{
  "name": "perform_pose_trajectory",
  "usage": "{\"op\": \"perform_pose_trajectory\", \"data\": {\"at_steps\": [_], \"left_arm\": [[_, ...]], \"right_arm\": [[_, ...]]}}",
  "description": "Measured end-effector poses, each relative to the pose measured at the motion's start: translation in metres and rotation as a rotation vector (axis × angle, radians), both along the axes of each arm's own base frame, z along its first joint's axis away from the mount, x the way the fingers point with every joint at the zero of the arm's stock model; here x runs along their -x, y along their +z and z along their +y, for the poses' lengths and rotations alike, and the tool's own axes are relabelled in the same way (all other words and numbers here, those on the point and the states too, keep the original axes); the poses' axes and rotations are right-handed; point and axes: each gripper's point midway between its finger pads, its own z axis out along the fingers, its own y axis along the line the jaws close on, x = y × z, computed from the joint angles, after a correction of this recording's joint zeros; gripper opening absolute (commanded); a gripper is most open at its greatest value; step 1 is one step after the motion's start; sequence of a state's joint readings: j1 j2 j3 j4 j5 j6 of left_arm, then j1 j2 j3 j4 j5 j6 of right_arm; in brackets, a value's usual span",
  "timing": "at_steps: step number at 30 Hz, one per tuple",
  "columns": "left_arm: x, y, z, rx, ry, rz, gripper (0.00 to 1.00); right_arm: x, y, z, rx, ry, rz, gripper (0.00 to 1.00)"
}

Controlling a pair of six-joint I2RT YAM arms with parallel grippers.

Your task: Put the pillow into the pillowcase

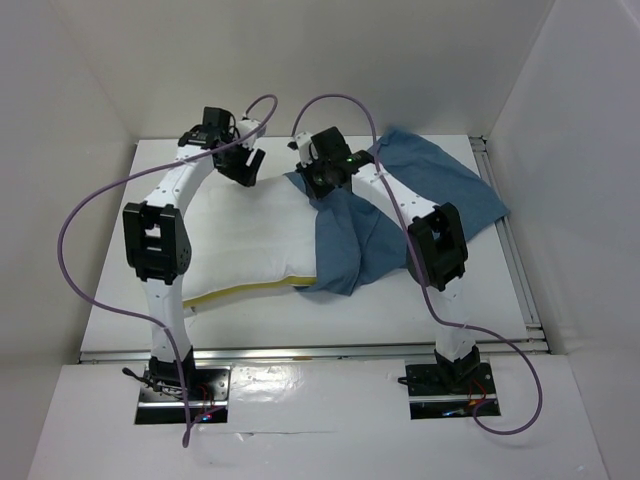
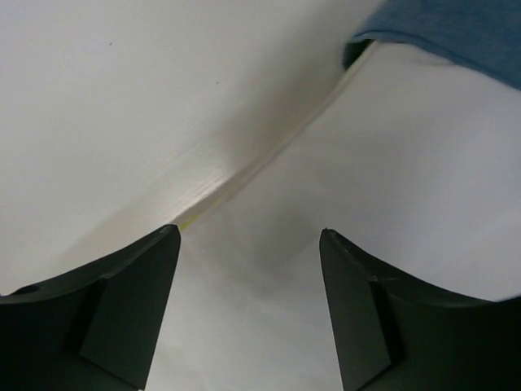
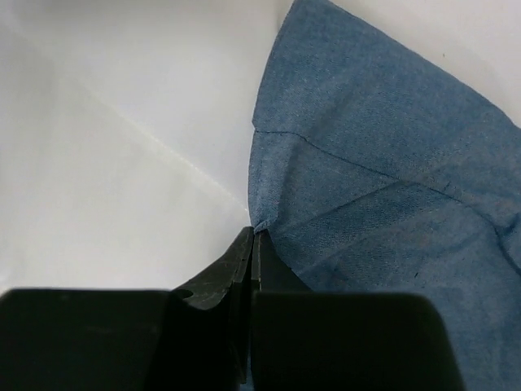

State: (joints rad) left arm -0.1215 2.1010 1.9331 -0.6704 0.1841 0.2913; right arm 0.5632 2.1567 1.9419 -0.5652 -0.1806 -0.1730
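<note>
**Right fingers pinch the pillowcase edge; left fingers wide over the pillow**

The pillow (image 1: 240,235) lies across the middle of the desk (image 1: 300,325). Its yellow strip (image 1: 240,290) runs along the near side, and its right end is inside the pillowcase (image 1: 440,185). The rest of the blue cloth spreads wrinkled toward the far right corner of the desk.

The right fingers (image 3: 236,269) are pressed together on the edge of the pillowcase, at the mouth where the blue cloth meets the white pillow. The left fingers (image 2: 130,301) stand wide apart and hold nothing. They are at the far edge of the pillow, with its seam between them. Whether they touch the pillow, I cannot tell.

A bare band of desk is in front of the pillow. White walls (image 1: 60,150) close the desk on the left, far and right sides.
</note>
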Motion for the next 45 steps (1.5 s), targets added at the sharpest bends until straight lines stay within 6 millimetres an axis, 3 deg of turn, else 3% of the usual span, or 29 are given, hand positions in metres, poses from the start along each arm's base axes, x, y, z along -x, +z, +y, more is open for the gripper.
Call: {"op": "perform_pose_trajectory", "data": {"at_steps": [4,6,10,19,29,35,40,45], "left_arm": [[-0.029,-0.013,0.023,-0.028,-0.054,0.0,0.84],[-0.032,-0.028,0.028,-0.034,-0.094,0.033,0.84],[-0.012,-0.058,0.02,-0.006,-0.186,0.146,0.84],[0.034,-0.074,0.006,0.104,-0.318,0.314,0.84],[0.048,-0.064,0.022,0.184,-0.277,0.369,0.87],[0.069,-0.051,0.016,0.24,-0.298,0.418,0.91],[0.091,-0.051,0.008,0.326,-0.296,0.477,0.95],[0.099,-0.049,0.005,0.348,-0.309,0.492,0.97]], "right_arm": [[0.001,-0.004,-0.002,0.008,-0.003,0.01,0.0],[0.001,-0.004,-0.003,0.009,-0.005,0.008,0.0],[0.001,-0.004,-0.003,0.012,-0.008,0.007,0.0],[0.005,-0.007,-0.006,0.024,-0.008,0.027,0.0],[0.005,-0.008,-0.006,0.026,-0.008,0.031,0.01],[0.005,-0.008,-0.008,0.032,-0.013,0.029,0.01],[0.006,-0.011,-0.009,0.038,-0.016,0.034,0.01],[0.007,-0.013,-0.01,0.041,-0.016,0.039,0.01]]}}
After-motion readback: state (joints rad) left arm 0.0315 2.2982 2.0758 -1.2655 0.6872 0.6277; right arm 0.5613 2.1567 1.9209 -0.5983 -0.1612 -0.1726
